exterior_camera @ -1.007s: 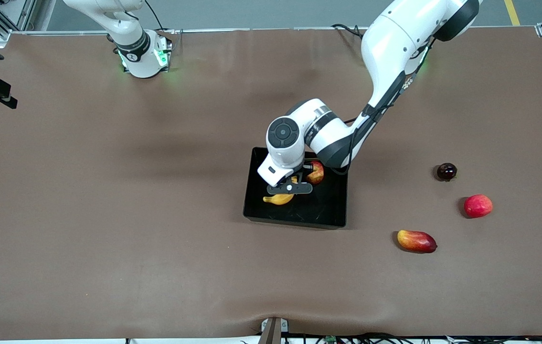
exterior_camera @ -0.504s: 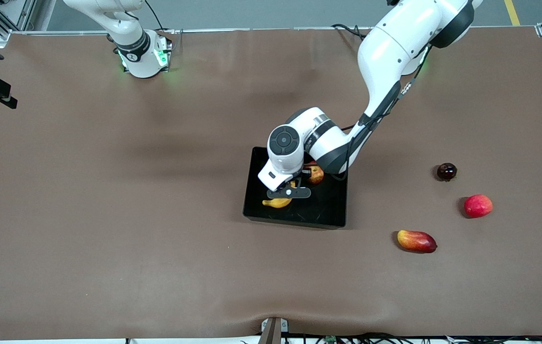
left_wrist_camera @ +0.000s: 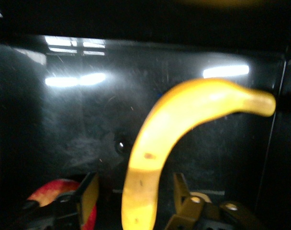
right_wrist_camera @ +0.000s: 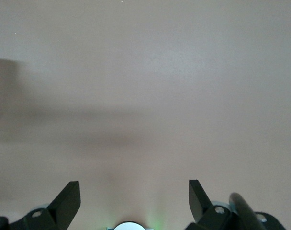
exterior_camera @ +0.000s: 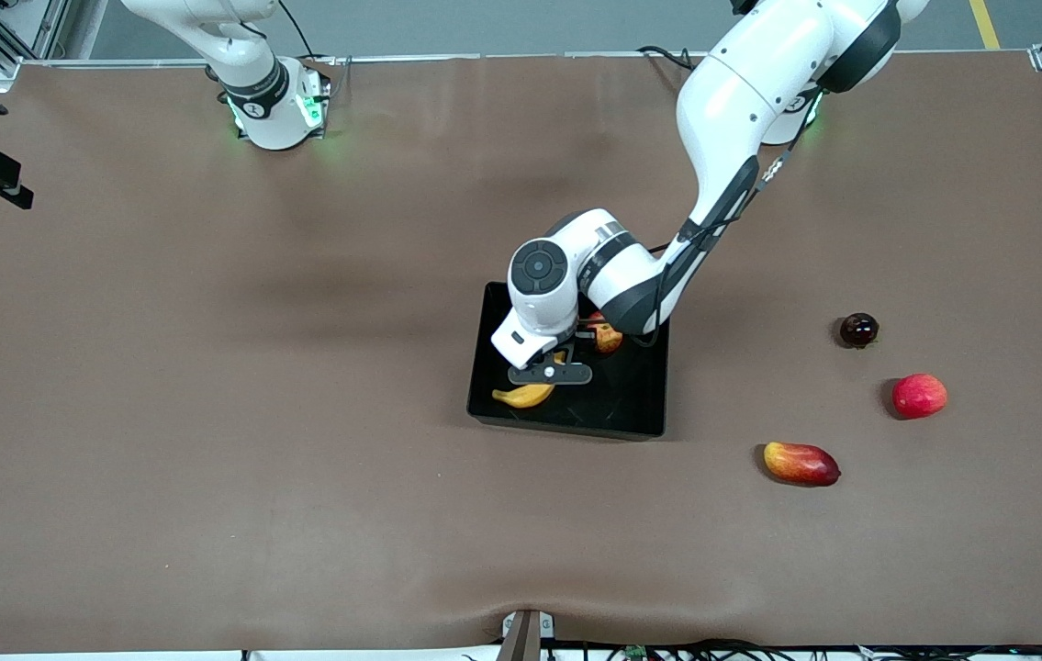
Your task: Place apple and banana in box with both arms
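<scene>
Left tool point(left_wrist_camera: 133, 194): low in the box, fingers point(left_wrist_camera: 88, 191) parted, one on each side of the banana with a gap, not pressing it
Banana point(exterior_camera: 525, 396): lies on the box floor, at the part nearer to the front camera
Apple point(exterior_camera: 608, 337): in the box too, beside the left tool
Box point(exterior_camera: 631, 404): black tray, middle of the counter point(exterior_camera: 208, 413)
Right tool point(right_wrist_camera: 135, 199): spread wide, holds nothing, waits over bare counter
Other fruits: mango point(exterior_camera: 801, 463), red round fruit point(exterior_camera: 919, 396), dark round fruit point(exterior_camera: 858, 330), on the counter toward the left arm's end

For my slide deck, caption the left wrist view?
Left gripper open around the banana in the box, apple alongside.
</scene>
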Available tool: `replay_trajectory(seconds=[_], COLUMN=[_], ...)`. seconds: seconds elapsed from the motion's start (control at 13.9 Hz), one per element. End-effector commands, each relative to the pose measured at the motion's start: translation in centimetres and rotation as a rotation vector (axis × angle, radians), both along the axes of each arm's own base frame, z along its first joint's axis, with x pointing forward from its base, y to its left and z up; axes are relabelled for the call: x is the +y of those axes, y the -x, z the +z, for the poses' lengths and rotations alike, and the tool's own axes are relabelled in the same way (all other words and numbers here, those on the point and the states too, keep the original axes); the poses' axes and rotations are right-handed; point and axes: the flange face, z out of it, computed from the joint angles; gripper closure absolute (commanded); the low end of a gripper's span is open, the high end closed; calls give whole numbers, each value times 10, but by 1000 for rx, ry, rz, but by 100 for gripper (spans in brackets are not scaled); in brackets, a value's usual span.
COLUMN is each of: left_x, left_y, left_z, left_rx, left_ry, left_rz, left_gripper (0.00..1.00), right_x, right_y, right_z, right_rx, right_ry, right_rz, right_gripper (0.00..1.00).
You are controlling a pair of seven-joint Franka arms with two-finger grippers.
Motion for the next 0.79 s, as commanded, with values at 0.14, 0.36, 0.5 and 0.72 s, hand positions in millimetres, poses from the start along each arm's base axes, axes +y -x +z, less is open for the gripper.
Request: replay_trajectory(seconds=[0.14,0.36,0.5,0.72], left_x=[74,161,213,305], left_y=[-51,-78,-83,-90], left_z=[125,221,268,316], left_rx=[-92,-112,-126,-103], left_ry=[-7,24,0,39], left_rz=[28,57,69,121], left_gripper=[0,0,0,0], right_x=[-4,-4,-4,-4], right_y=[2,2,2,1], right_z=[1,1,1,0], right_rx=[-5,-5,-3,-2], right_ry=[15,15,15,15], right_rz=[0,0,0,0], right_gripper=[0,0,0,0])
